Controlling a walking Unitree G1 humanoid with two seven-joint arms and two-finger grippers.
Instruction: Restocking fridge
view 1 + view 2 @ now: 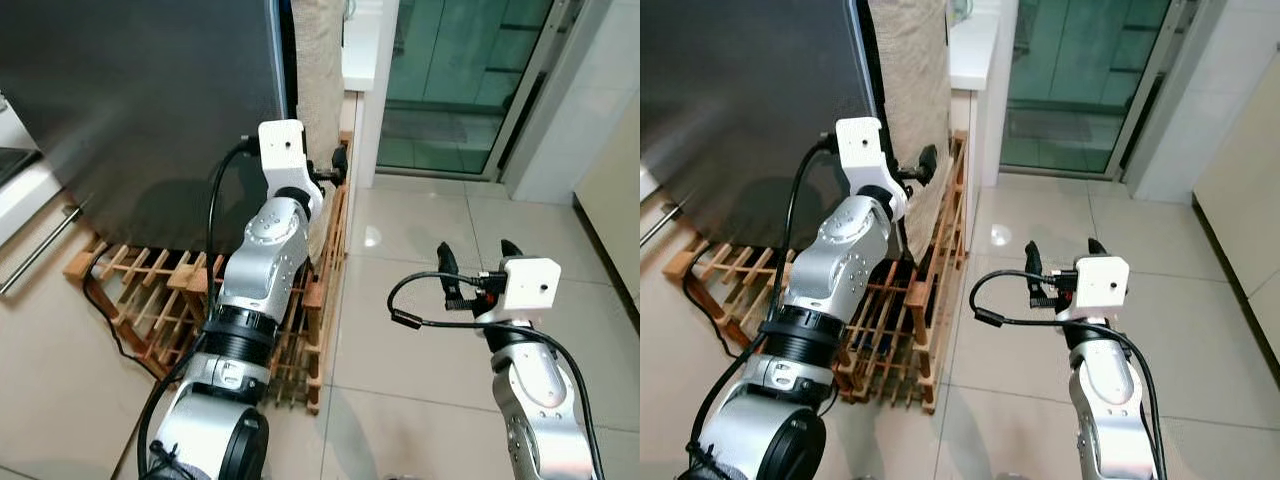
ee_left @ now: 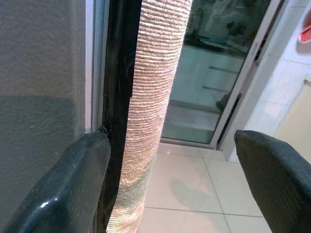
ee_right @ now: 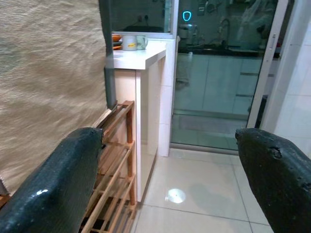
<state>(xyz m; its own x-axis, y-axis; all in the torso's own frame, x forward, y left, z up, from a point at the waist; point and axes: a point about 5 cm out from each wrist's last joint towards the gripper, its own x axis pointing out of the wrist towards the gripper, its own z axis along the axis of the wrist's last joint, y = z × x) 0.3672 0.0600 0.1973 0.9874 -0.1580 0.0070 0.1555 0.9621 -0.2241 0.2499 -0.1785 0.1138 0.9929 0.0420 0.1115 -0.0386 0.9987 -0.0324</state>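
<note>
Upper centre: your left gripper, fingers spread, meets the fridge door edge. Lower right: your right gripper hangs released above the floor.

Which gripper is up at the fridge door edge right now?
The left gripper, raised beside the dark fridge door edge and woven panel. The right gripper hangs open over bare floor tiles.

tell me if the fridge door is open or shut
Shut, as far as visible: the fridge door shows its dark outer face, and the open left hand is at its edge.
</note>
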